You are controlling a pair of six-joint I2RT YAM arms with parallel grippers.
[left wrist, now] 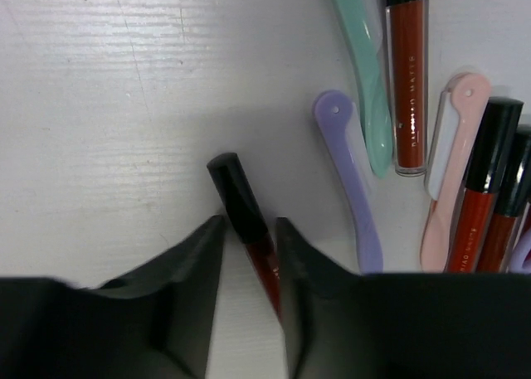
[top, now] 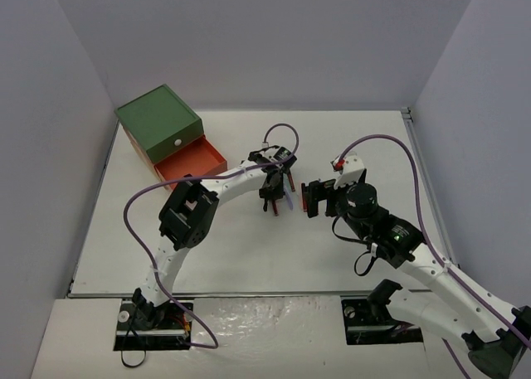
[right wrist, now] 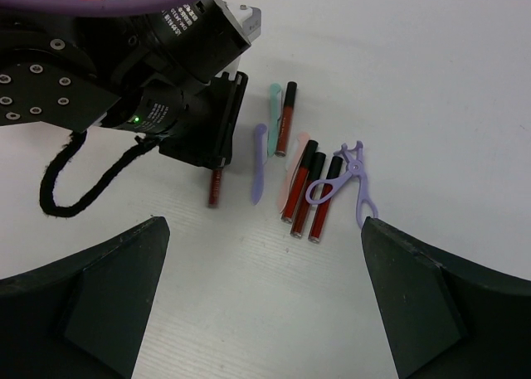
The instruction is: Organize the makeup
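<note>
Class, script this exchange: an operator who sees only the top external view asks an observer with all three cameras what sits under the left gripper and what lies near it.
Operator: From above, the left gripper hides whatever is beneath it. What's there?
Observer: The left gripper straddles a dark-red stick with a black cap, set apart from the other makeup.
Operator: What else is nearby?
Observer: The right wrist view shows a purple scissor-handled tool lying against three red sticks.
</note>
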